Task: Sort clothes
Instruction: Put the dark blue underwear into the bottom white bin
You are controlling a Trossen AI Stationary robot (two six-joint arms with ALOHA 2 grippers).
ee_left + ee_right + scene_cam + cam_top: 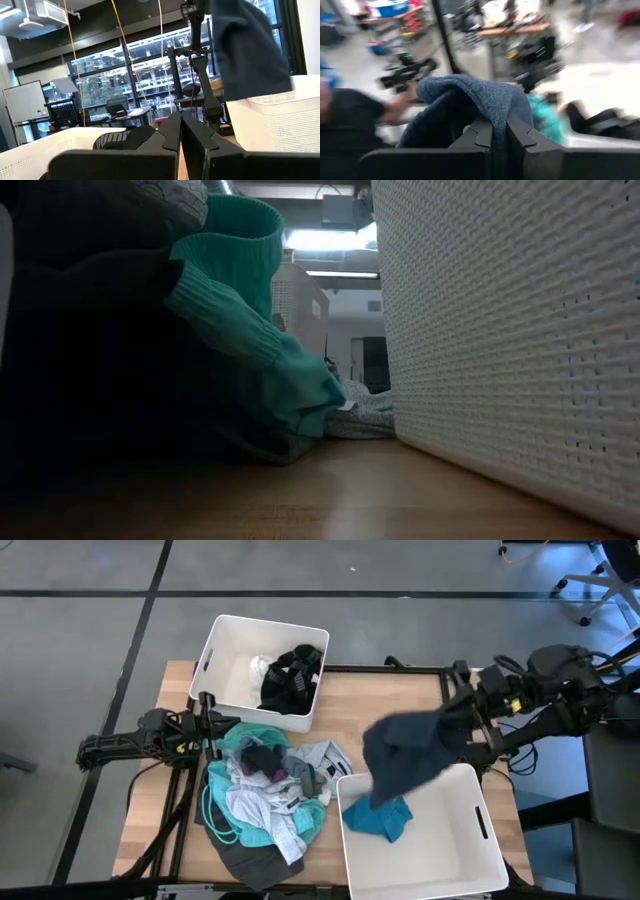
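Dark blue cloth (403, 755) hangs from the right claw (462, 730), which is clenched on its top edge; the cloth is held in the air high above the near white bin (490, 840), with a teal garment (385, 818) inside. Farther off, the left claw (207, 732) is clenched on nothing, beside the heap of clothes (262, 795) on the wooden surface (390, 700). Beyond it stands the second bin (225, 645) holding black garments (292, 678).

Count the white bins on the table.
2: the far bin holds black clothes, and the near-right bin holds a blue garment.
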